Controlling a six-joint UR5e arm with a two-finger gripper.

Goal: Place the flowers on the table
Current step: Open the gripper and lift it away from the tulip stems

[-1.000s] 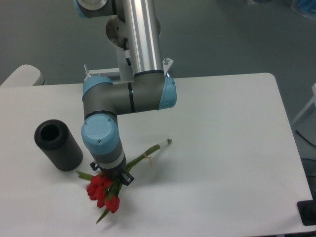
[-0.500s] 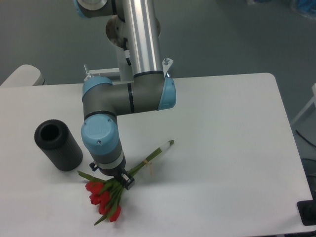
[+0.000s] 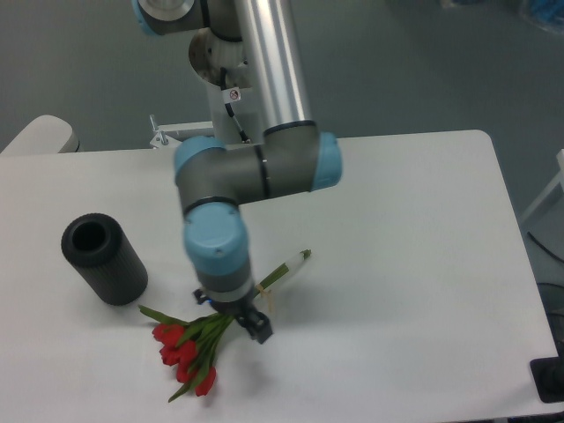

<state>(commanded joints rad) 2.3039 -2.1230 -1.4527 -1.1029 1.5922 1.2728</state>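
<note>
1. The flowers (image 3: 189, 350), a small bunch of red tulips on green stems, lie flat on the white table (image 3: 397, 264) near its front edge, blooms toward the front-left and the stem ends pointing back-right.
2. A pale band wraps the stems about midway, just right of the arm's wrist.
3. The gripper (image 3: 247, 319) hangs low over the stems, right above the middle of the bunch; its fingers show below the wrist, spread and not pinching the stems.
4. A black hollow cylinder (image 3: 104, 260) stands upright on the table to the left of the bunch, near the outermost leaf tip but apart from it. Its open top faces up, and the inside shows only dark; no contents can be made out.
</note>
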